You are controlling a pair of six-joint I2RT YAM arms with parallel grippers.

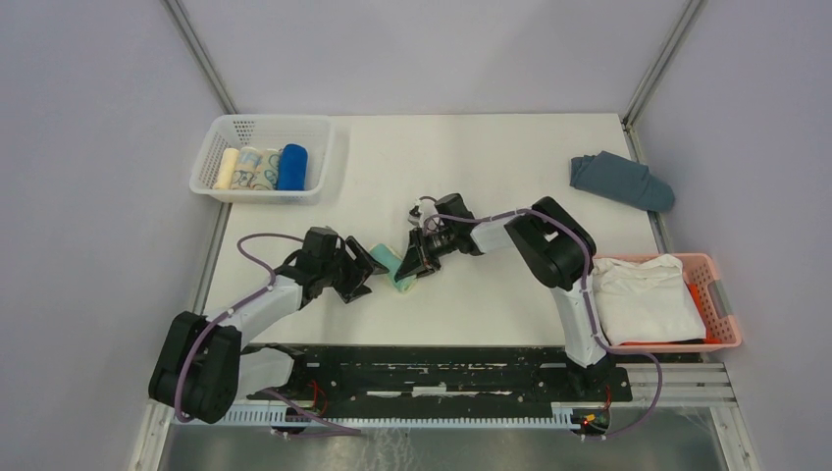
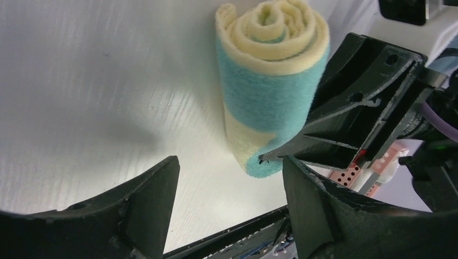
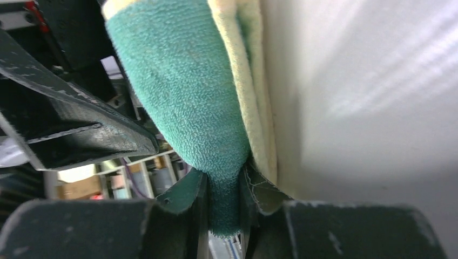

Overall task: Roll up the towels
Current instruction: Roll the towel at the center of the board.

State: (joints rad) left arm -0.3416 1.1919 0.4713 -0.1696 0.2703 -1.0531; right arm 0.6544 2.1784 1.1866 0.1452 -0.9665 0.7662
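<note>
The right gripper [image 3: 224, 199] has its fingers narrowed onto the teal edge of the rolled yellow-and-teal towel [image 2: 270, 91]. The left gripper [image 2: 229, 172] stands wide open just beside that towel, holding nothing.

Centre is tight: left gripper [image 1: 367, 276] and right gripper [image 1: 410, 271] crowd the yellow-teal towel [image 1: 383, 257], with no gap between them. Free lane on the table [image 1: 510, 147] behind. White basket [image 1: 221, 137] blocks far-left, grey cloth [image 1: 621, 181] far-right, pink basket [image 1: 723, 299] near-right.

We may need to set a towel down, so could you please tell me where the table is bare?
Bare: the back middle of the table, between the white basket and the grey-blue cloth, and the near strip along the black rail. Crowded: the centre, where the left gripper, right gripper and rolled towel meet.
</note>
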